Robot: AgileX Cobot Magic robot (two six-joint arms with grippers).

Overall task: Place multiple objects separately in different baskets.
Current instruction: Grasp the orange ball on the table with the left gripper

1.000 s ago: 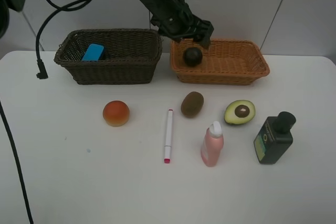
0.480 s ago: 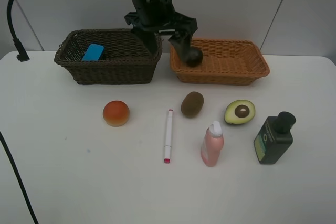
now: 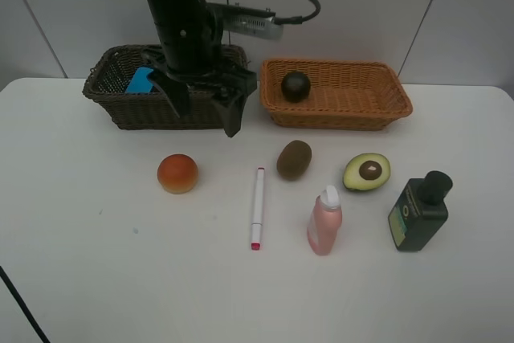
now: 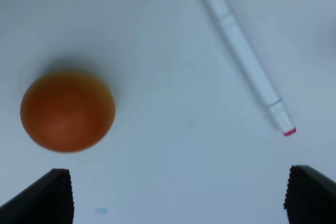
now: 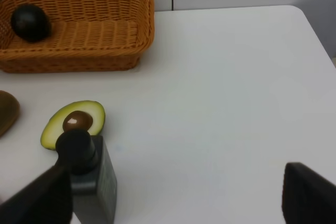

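My left gripper [image 3: 202, 112] is open and empty, hanging in front of the dark brown basket [image 3: 112, 100], above the table between the orange bun [image 3: 177, 173] and white marker [image 3: 257, 207]. In the left wrist view the gripper [image 4: 178, 198] is open, with the bun [image 4: 67, 110] and marker [image 4: 245, 55] below it. The blue eraser [image 3: 140, 79] lies in the dark basket. The mangosteen [image 3: 295, 86] lies in the light orange basket [image 3: 377, 110]. Kiwi [image 3: 294, 159], avocado [image 3: 367, 172], pink bottle [image 3: 324, 221] and dark green bottle [image 3: 418, 211] are on the table. My right gripper [image 5: 173, 198] is open and empty, near the green bottle [image 5: 86, 174].
The left arm's column and cable stand over the dark basket's right half. The right wrist view shows the orange basket [image 5: 105, 51], mangosteen [image 5: 30, 22], avocado [image 5: 73, 123] and the table's right edge [image 5: 320, 40]. The right gripper is outside the exterior view.
My left gripper has swung from over the orange basket's left end to the left and forward, in front of the dark basket. The mangosteen stays in the orange basket.
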